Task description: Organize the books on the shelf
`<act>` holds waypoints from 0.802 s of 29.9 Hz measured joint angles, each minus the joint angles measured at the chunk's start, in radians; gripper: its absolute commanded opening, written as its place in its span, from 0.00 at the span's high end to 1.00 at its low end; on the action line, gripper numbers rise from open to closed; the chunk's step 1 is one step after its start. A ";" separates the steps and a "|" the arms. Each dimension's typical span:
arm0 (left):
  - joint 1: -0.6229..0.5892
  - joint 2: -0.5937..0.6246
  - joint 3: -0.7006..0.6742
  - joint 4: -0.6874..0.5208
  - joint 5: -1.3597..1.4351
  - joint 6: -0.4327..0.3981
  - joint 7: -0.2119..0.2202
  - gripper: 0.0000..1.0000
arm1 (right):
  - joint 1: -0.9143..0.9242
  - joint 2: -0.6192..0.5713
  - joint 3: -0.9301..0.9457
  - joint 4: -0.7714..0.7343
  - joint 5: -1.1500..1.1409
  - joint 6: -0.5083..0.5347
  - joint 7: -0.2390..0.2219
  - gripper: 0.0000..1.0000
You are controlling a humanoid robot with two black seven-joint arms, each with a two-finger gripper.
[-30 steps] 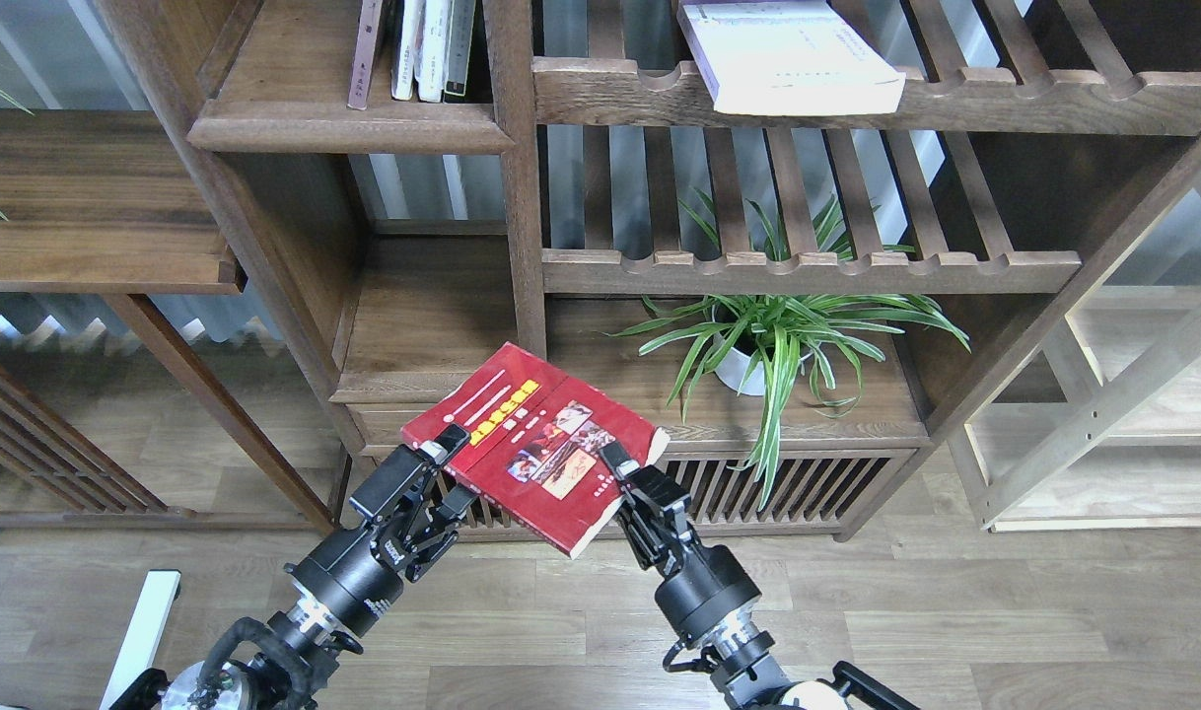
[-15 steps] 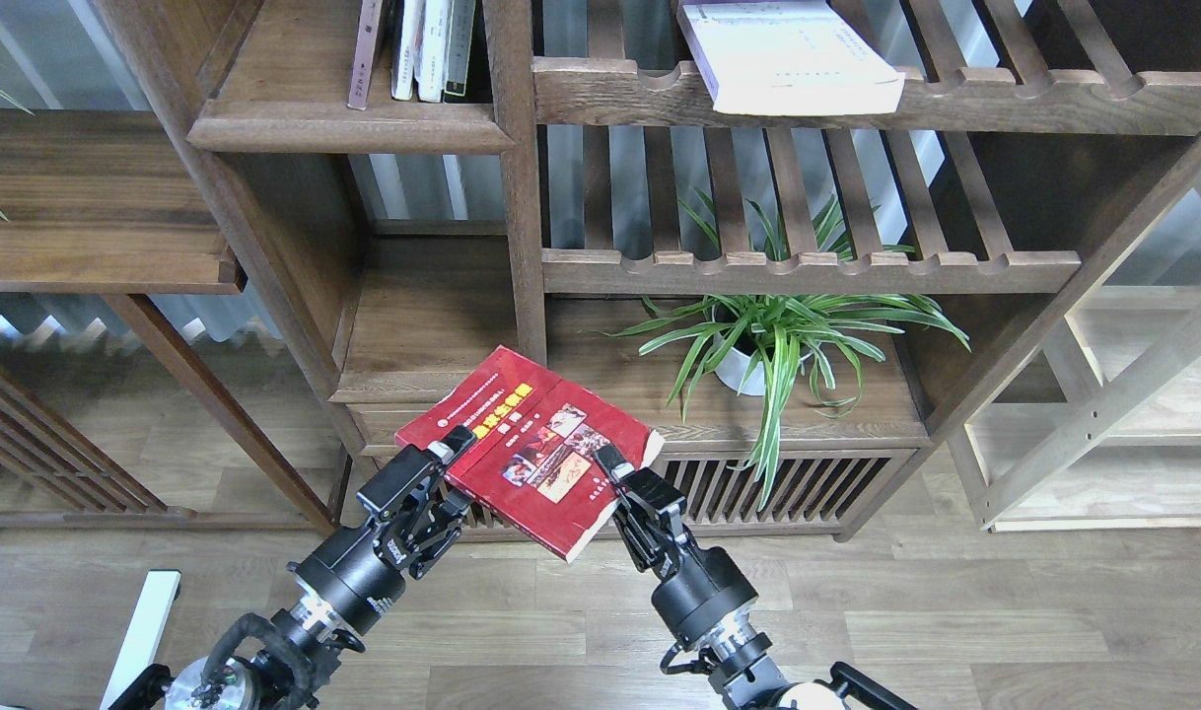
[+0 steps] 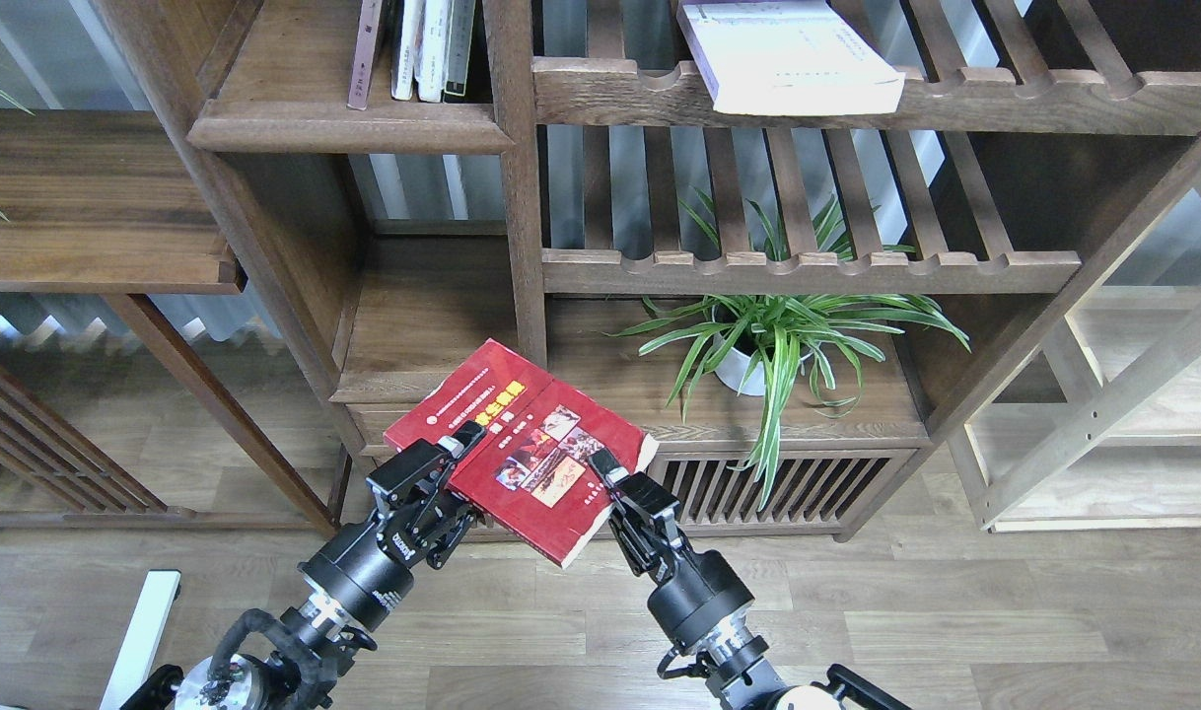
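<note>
Since a second ago the red book (image 3: 522, 449) has drifted slightly left and tilted flatter. Left gripper (image 3: 459, 456) clamps its left edge, right gripper (image 3: 600, 465) its right edge; book is airborne just in front of the low shelf (image 3: 433, 316) edge. Shelf bay behind it has open room. Upright post (image 3: 524, 197) borders it right; potted plant (image 3: 773, 335) beyond. White book (image 3: 788, 54) overhangs the top slatted rack (image 3: 1005, 99).

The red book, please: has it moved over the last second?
Yes. The red book has drifted slightly left, against the fixed shelf post.
</note>
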 measured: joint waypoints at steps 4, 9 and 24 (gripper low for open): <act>-0.002 0.000 0.005 0.001 0.007 0.043 0.000 0.54 | -0.002 0.000 -0.001 0.000 -0.010 -0.001 0.001 0.94; -0.003 0.000 0.007 0.002 0.009 0.064 0.000 0.72 | -0.002 0.000 -0.005 0.000 -0.014 -0.001 0.001 0.94; -0.003 0.000 0.000 0.003 0.008 0.083 0.001 0.98 | -0.003 0.000 -0.012 0.000 -0.028 0.001 0.002 0.92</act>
